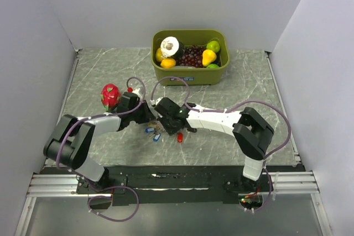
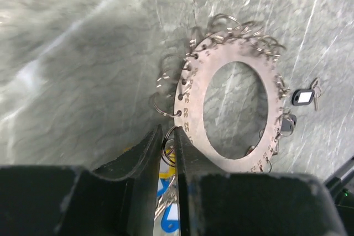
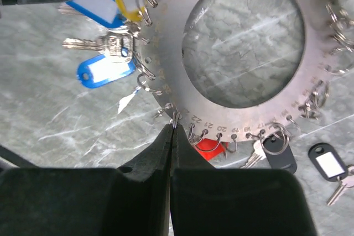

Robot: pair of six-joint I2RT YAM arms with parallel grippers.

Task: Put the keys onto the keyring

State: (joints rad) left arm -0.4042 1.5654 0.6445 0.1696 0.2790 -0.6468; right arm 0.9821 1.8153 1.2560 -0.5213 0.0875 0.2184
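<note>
Stretching inward, left arm (image 1: pixel 105 121) holds its jaws slightly open and right arm (image 1: pixel 213 120) clamps its jaws on a small loop at the keyring (image 3: pixel 243 115) rim.

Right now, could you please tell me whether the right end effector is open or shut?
Shut: the right end effector pinches a small wire loop on the flat grey numbered metal keyring, fingers touching.

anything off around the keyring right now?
Nothing damaged. One black-tagged key lies loose on the table, apart from the keyring; a red tag sits partly hidden at its rim.
</note>
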